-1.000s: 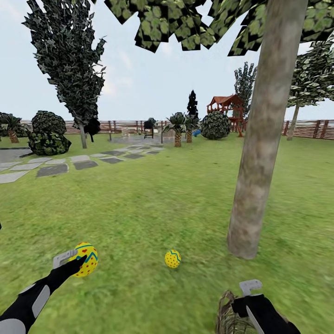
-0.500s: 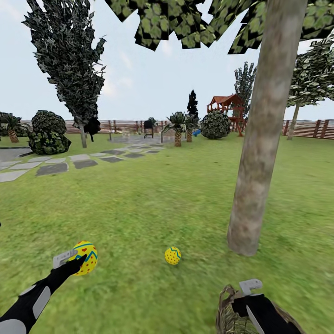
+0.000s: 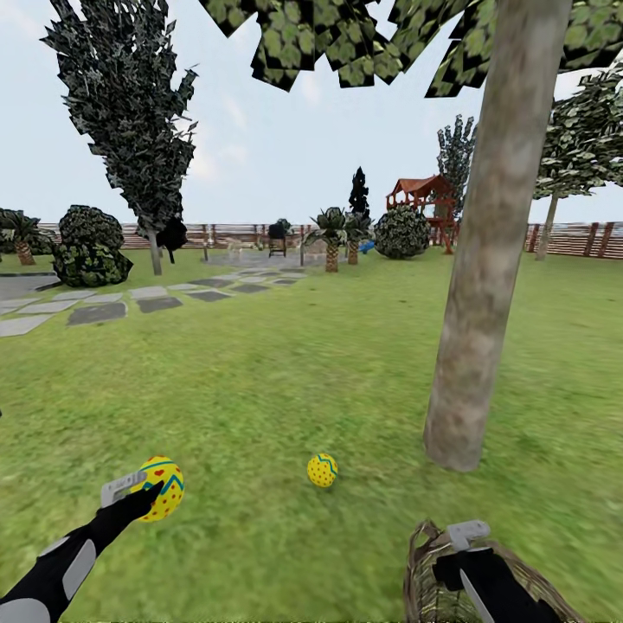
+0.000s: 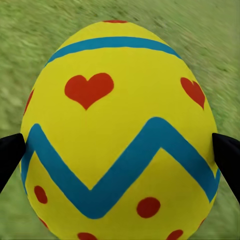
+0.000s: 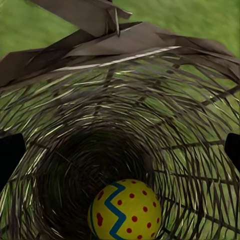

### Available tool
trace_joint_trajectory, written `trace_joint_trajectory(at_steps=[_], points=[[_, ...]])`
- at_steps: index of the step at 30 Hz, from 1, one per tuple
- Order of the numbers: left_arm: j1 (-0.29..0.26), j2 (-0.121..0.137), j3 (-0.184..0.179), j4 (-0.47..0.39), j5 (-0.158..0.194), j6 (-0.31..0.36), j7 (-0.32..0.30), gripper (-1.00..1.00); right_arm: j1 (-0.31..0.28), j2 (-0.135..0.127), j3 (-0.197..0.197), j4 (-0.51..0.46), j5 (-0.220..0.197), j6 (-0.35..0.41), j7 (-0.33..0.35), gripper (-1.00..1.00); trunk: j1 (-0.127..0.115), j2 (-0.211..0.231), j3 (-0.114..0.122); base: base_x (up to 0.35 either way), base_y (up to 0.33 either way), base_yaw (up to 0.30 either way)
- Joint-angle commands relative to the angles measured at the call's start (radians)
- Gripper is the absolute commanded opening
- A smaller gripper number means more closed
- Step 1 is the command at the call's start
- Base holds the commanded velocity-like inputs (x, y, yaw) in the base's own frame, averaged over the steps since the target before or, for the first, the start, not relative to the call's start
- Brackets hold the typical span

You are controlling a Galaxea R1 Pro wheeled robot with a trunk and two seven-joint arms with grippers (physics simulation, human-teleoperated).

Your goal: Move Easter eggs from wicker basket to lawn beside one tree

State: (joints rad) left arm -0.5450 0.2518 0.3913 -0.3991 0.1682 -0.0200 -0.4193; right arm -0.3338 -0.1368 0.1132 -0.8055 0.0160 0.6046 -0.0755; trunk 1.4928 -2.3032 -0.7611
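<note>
Big green lawn [image 3: 285,363] rolling out to a brown slat fence [image 3: 571,240] at the back, with grey paving slabs [image 3: 104,311] off to the left and a red-roofed playhouse [image 3: 421,201] far behind. Right of centre stands the tree [image 3: 484,285], thick mottled trunk leaning a little, its base planted in the grass and leaves overhead.

Down at the lower right, the basket [image 3: 433,580] is on the lawn under the right gripper [image 3: 467,541], the black arm reaching over its rim. The right wrist view looks straight down the woven well [image 5: 120,125], and there's one egg in the basket [image 5: 125,210], yellow with red dots and a blue zigzag, sitting at the bottom. Dark fingertips [image 5: 10,155] sit wide apart at either edge of that view, gripping nothing.

Lower left, the left gripper [image 3: 147,497] has an egg pinched [image 3: 160,487], held above the grass. Up close it's a beauty [image 4: 120,140]: red hearts, blue bands, a dark finger [image 4: 227,155] pressed on each flank.

And the smallest sight: the loose egg [image 3: 322,470] lying on the lawn, near the trunk's base, to its left, not touching it.
</note>
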Motion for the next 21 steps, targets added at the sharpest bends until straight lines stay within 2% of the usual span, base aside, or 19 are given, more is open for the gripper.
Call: trace_joint_trajectory(at_steps=[1,21], points=[[-0.001,0.000,0.004,0.002,0.004,0.000,-0.008,-1.00,-0.001,-0.001,0.005,-0.001,0.001,0.006,-0.004,1.00,0.004,-0.008,-0.004,0.000,0.000,0.000],[-0.001,-0.009,0.005,0.002,0.004,-0.002,-0.008,-1.00,-0.001,-0.008,0.003,-0.001,0.001,0.006,-0.004,1.00,0.080,-0.148,-0.067,0.000,0.000,0.000]])
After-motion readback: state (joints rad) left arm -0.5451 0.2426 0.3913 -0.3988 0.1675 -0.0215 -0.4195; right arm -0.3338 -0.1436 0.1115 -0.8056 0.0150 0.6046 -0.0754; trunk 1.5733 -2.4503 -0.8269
